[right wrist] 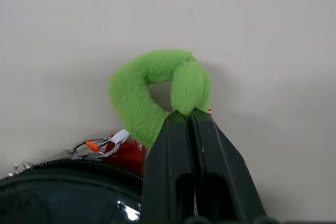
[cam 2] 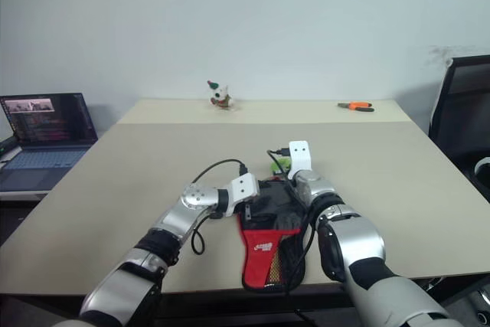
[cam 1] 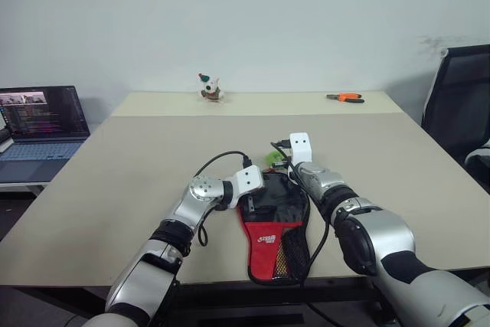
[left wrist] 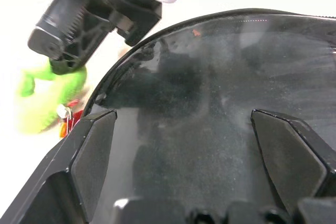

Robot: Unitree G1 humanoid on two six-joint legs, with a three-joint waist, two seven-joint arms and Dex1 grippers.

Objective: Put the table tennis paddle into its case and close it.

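Two grippers (right wrist: 190, 116) at case's (cam 1: 272, 243) top.

Tabletop (cam 1: 138, 181): pale beige, rectangular, with a seam running across it toward the far end.

- Case (cam 1: 273, 246): black fabric with red panel, white lettering and mesh pocket, lying flat at the near edge; fuzzy green ring pull (right wrist: 157, 90) pinched in my right gripper's jaws at its far end.
- Small figurine (cam 1: 209, 88): white with a green cap, upright at the far edge.
- Orange-handled pliers (cam 1: 345, 98): lying flat at the far right.
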